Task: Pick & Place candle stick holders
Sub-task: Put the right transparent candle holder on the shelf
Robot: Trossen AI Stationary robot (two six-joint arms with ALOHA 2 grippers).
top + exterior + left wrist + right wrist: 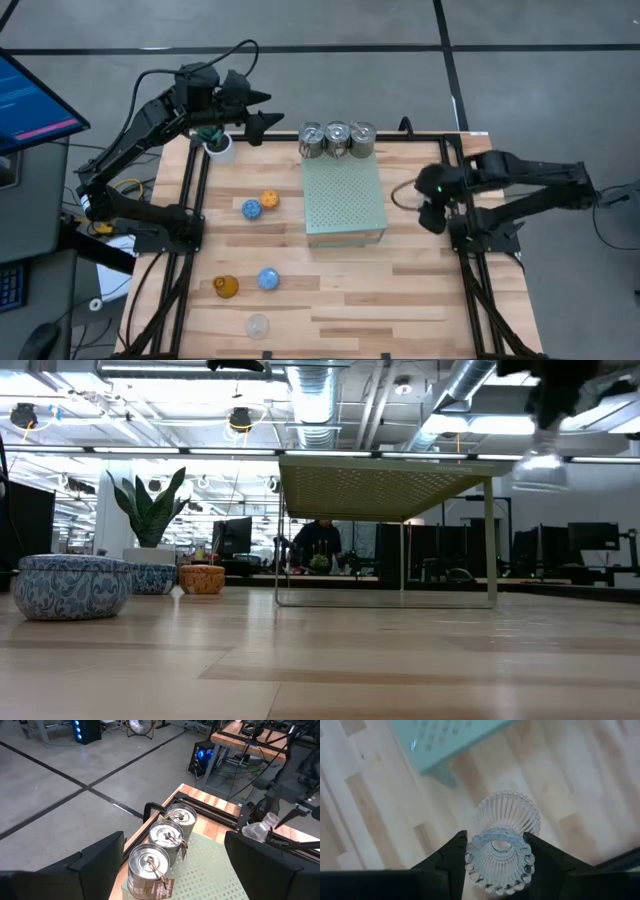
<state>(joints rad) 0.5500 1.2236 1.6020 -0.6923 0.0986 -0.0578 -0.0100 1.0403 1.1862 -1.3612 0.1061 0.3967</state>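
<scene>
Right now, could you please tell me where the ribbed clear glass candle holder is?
The ribbed clear glass holder is clamped in the right end effector, raised above the table's right side, just right of the pale-green perforated block.

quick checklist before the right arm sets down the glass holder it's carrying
1. Grip on the load: ok. The right gripper is shut on the clear glass holder, a finger on each side.
2. Height: ok. In the low view the holder hangs well above the table.
3. Room on the green perforated block: ok. The three silver cups fill only its far edge; the rest is bare.
4. Left gripper: ok. It is open and empty, over the table's far left corner near the potted plant.
5. Whether the holder sits straight in the fingers: cannot tell.
</scene>
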